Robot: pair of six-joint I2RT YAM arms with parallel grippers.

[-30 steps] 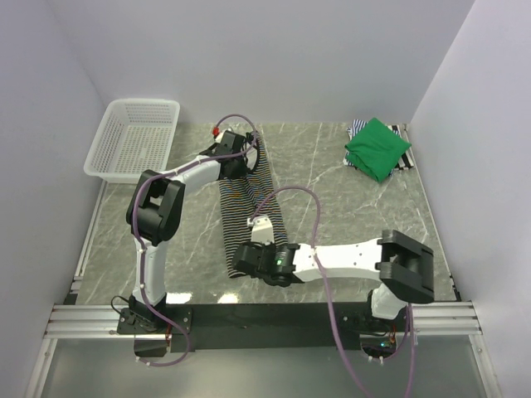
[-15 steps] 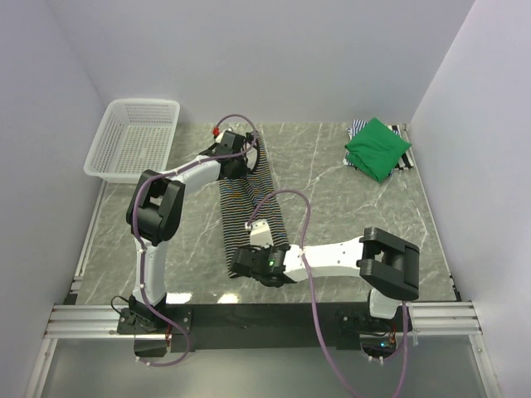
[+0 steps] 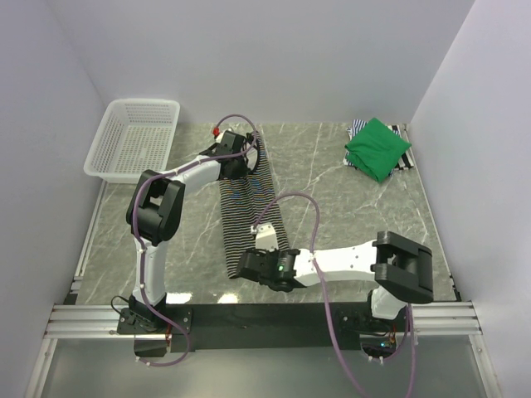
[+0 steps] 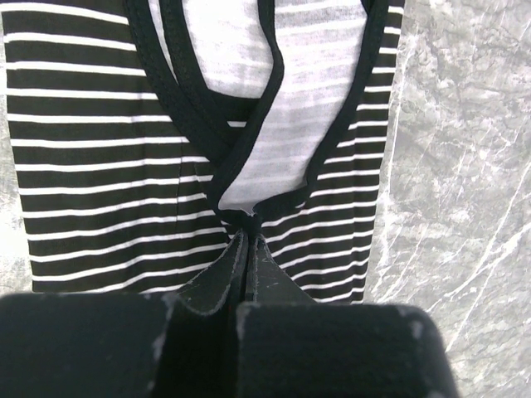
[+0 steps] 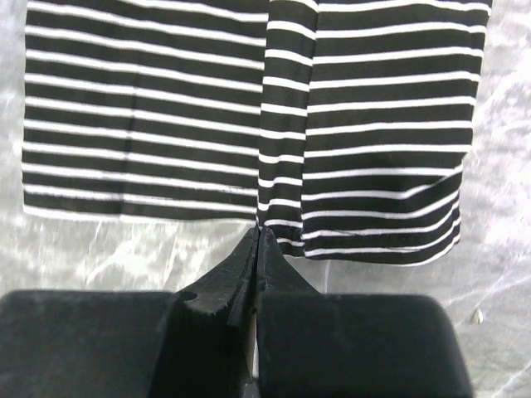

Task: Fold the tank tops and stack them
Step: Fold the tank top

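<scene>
Plain pale walls [image 3: 290, 58] are enclosing the grey marbled table [image 3: 332, 207] on three sides. The white mesh basket [image 3: 133, 141] is sitting at its far left corner. The black-and-white striped tank top [image 3: 249, 211] is lying as a narrow strip running from the far edge toward the near edge. The green tank top [image 3: 377, 148] is resting folded at the far right corner, marking the stack. The left gripper [image 4: 249, 240] is pinching the neckline with its jaws fully closed. The right gripper [image 5: 259, 236] is clamping the near hem likewise. Gripping both ends is probably tensioning the strip for folding.
</scene>
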